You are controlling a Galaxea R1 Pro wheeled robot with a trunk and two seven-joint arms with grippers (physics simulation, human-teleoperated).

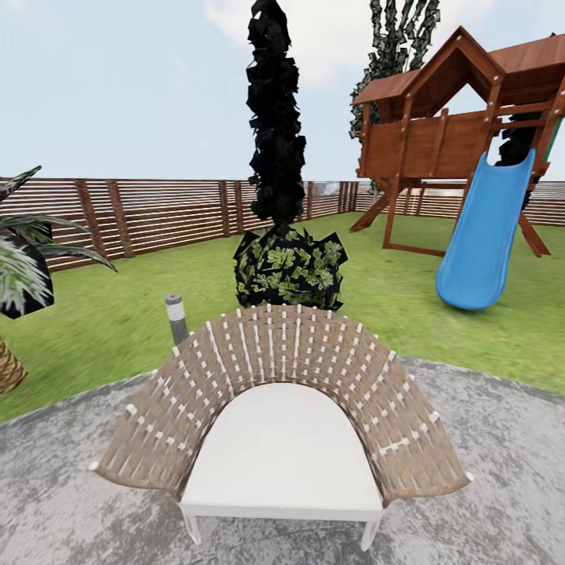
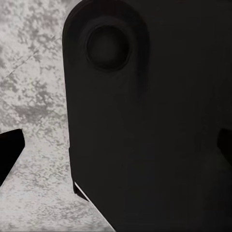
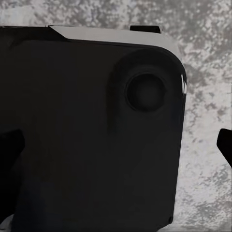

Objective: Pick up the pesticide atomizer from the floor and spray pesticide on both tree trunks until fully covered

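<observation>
A: How far along was the job at that moment?

B: By my reading, hardly begun. No atomizer showed, and the head view held no thick pale trunk to spray. The robot stood on a grey mottled paving (image 1: 486,471) at the edge of the lawn (image 1: 157,306), so the garden itself lay just ahead. Finding the sprayer, picking it up and covering both trunks all looked left to do.

A: And the grippers?

B: In the left wrist view a dark robot body panel (image 2: 154,125) blocked most of the sight, with dark finger tips (image 2: 9,150) at the sides over the paving. The right wrist view had the same kind of dark panel (image 3: 92,135). Both grippers' fingers were spread, and they held nothing.

A: What stood in the way?

B: A woven chair (image 1: 282,408) with a white seat, directly in front on the paving. Behind it a leafy bush (image 1: 290,267) and a black column tree (image 1: 275,118); a short grey post light (image 1: 176,314) beside the chair. Farther off, a wooden playhouse (image 1: 463,110) with a blue slide (image 1: 482,243), a palm (image 1: 20,267) and the slat fence (image 1: 157,208).
</observation>
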